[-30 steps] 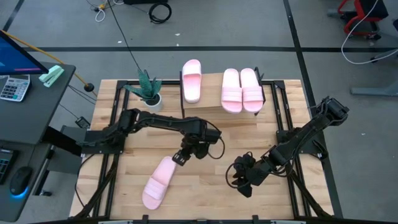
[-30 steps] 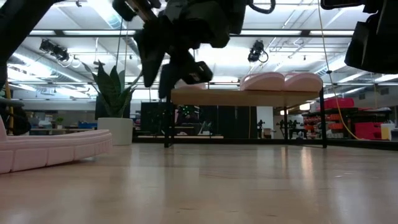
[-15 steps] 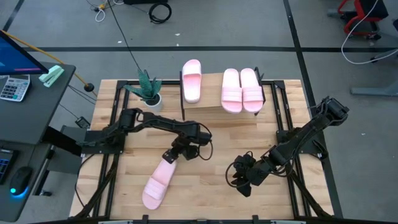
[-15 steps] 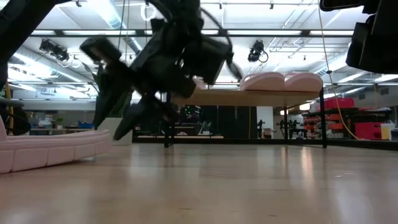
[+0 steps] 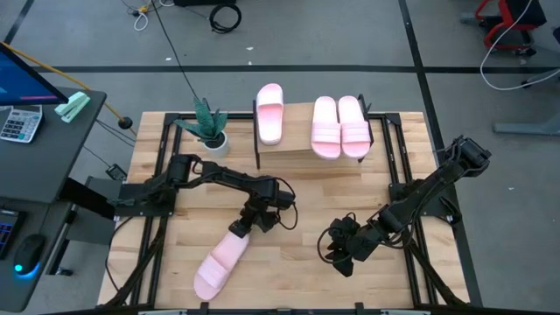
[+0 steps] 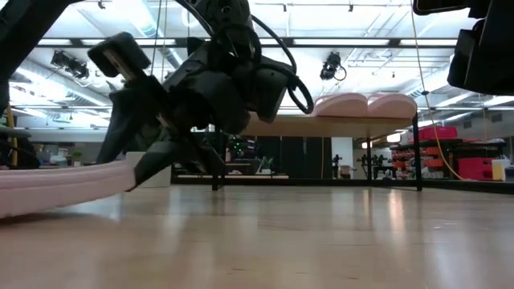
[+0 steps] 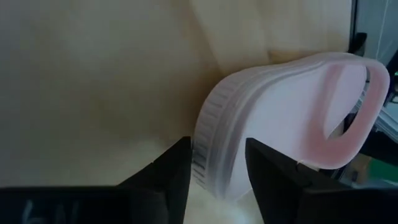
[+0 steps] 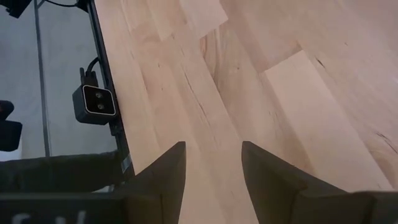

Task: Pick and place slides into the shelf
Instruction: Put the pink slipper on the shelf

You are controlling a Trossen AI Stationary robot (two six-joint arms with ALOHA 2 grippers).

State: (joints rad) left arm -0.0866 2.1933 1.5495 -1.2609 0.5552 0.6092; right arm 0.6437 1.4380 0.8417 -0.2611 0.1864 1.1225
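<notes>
One pale pink slide [image 5: 217, 262] lies on the wooden table near its near-left part; it also shows at the low view's left edge [image 6: 56, 185]. My left gripper [image 5: 244, 225] is closing around its end. Three more slides rest sole-down on the shelf's [image 5: 306, 149] plank top by the far edge: one [image 5: 269, 112] at the left, two [image 5: 326, 127] [image 5: 354, 125] side by side at the right. My right gripper [image 5: 344, 251] hangs open above bare table on the right; its wrist view shows only planks between the fingers [image 8: 214, 171]. My left gripper is closing around the slide's sole at the end away from the strap [image 7: 211, 149]. One finger [image 7: 273, 174] lies on the footbed side and the other [image 7: 165, 177] on the underside. The fingers slant down from the far right. That end is raised a little [image 6: 120, 172], while the strap end stays on the table.
A potted plant [image 5: 208, 127] stands at the far left, beside the shelf. A small camera module [image 8: 99, 102] sits at the table's edge. A desk with a calculator [image 5: 17, 122] stands left of the table. Bare planks lie between the two arms.
My left gripper has moved down and toward the table's near-left, tipped over, and begun to close around the slide's end. The slide has shifted slightly toward the near-left corner, and that end has come up off the table.
</notes>
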